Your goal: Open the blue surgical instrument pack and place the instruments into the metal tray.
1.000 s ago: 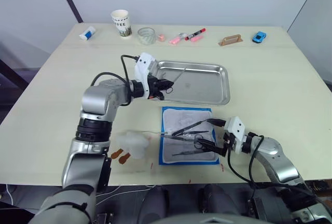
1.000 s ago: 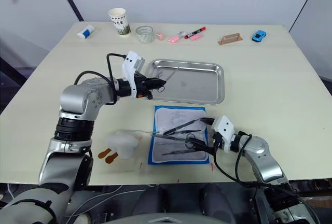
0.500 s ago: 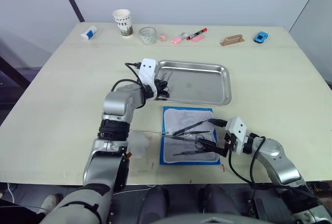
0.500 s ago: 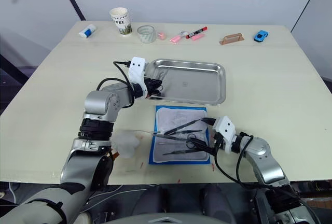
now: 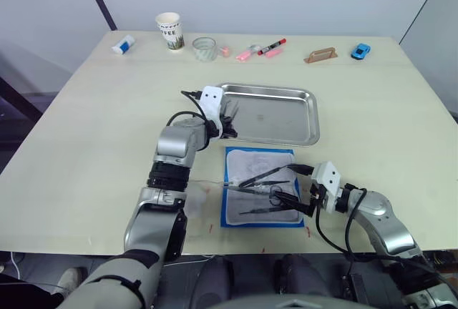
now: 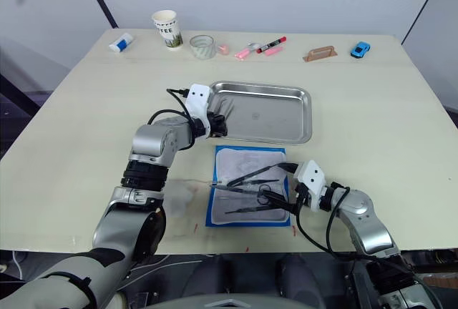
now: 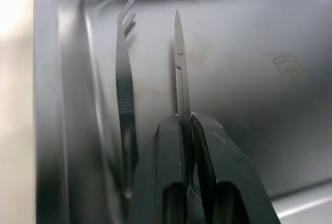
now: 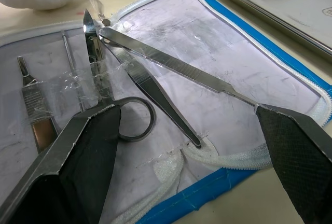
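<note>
Several instruments (image 8: 155, 60) lie on open pack (image 5: 260, 187), frame centre | left gripper (image 7: 187, 125) pinches scissors (image 7: 180, 68) over tray (image 5: 300, 134) | right gripper (image 8: 197, 146) gapes, empty | thin, stiff, slippery steel: grip mid-shank

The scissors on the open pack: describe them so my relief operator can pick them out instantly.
Start at the metal tray; directly on the robot's side of it lies the opened blue surgical instrument pack, lining up. The scissors lie on that lining at the pack's end nearest the open right gripper. Unlike the straight slim tools beside them, they have round ring handles.
</note>
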`<state>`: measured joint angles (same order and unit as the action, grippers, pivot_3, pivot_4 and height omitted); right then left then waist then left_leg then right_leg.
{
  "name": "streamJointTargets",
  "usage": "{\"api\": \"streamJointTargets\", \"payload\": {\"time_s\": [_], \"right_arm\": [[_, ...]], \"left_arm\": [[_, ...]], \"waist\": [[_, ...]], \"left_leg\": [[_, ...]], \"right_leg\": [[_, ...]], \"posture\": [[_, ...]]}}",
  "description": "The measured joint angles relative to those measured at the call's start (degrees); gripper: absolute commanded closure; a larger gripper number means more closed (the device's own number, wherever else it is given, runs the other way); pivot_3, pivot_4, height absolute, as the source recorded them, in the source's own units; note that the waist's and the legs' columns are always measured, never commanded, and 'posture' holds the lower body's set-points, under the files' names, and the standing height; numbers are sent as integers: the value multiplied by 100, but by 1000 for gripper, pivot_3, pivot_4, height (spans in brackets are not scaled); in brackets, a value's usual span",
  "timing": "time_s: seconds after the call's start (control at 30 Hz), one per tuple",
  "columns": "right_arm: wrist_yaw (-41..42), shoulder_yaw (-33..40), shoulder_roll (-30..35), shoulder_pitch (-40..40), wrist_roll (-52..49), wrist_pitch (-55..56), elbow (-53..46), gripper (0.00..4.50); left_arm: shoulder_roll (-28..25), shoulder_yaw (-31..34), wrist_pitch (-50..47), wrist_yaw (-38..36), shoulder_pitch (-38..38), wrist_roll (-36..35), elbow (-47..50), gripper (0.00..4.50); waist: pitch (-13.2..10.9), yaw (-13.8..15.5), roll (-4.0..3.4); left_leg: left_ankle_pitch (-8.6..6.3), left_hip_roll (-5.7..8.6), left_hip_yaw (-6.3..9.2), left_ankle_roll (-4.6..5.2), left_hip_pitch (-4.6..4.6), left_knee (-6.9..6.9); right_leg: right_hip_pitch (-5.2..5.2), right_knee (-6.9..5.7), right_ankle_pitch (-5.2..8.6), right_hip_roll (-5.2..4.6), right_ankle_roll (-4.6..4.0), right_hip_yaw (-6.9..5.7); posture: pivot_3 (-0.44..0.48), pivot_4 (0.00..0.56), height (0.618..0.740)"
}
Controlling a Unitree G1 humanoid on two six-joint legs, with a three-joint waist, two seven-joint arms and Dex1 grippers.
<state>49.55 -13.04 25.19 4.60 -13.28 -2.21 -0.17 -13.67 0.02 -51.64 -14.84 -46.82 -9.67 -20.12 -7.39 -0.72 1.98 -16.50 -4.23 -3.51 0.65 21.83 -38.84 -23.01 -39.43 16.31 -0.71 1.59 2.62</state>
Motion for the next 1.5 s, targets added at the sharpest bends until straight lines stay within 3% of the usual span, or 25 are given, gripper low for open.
{"api": "streamJointTargets", "payload": {"time_s": [0.13,0.17,0.2,0.33,0.8,0.93,1.17,1.37,1.5], "right_arm": [[-4,0,3,-2,0,0,-4,0],[-5,0,4,-3,0,0,-5,0],[-5,0,4,-4,0,0,-5,0],[-9,0,10,-10,0,0,-12,0],[-12,0,17,-11,0,-1,-21,0],[-11,-1,17,-10,0,-1,-20,0],[-14,-4,10,-11,0,-3,-24,0],[-12,42,21,-40,-4,-3,-19,0],[-10,20,11,-24,-4,-3,-19,0]], "left_arm": [[94,1,54,43,-8,30,-100,4416],[103,6,70,64,-9,32,-100,3653],[107,8,80,86,-9,35,-100,3381],[120,31,89,141,-9,48,-100,1613],[-8,148,95,-301,15,-163,495,1613],[-248,109,380,-1078,209,-428,916,1613],[-1151,-86,977,-3417,850,-1269,1479,1613],[-1877,-531,1809,-4878,1176,-1215,1423,1613],[-1952,-969,2012,-5383,1279,-1138,1442,1613]], "waist": [[-1,-1,1],[-1,0,0],[-1,0,1],[-1,1,1],[-3,0,0],[-3,-2,-1],[-5,-12,-5],[-5,11,-2],[-6,4,-3]], "left_leg": [[0,0,1,0,1,0],[0,0,1,-1,1,0],[0,0,1,-1,1,0],[0,0,1,-1,1,0],[2,1,0,-4,2,0],[5,1,0,-9,2,0],[5,1,-1,-9,0,0],[4,1,-3,-7,1,0],[3,0,-3,-5,1,0]], "right_leg": [[0,0,0,0,0,-1],[0,0,0,-1,0,-1],[0,0,0,-1,0,-1],[0,1,0,-2,0,-1],[0,2,0,-4,1,-1],[0,2,0,-4,0,-2],[0,2,1,-4,0,-2],[1,4,1,-8,-1,-6],[0,5,2,-5,-1,-3]], "posture": [[0,150,718],[0,150,718],[0,150,718],[0,150,718],[0,150,718],[0,150,718],[0,150,718],[0,150,718],[0,150,718]]}}
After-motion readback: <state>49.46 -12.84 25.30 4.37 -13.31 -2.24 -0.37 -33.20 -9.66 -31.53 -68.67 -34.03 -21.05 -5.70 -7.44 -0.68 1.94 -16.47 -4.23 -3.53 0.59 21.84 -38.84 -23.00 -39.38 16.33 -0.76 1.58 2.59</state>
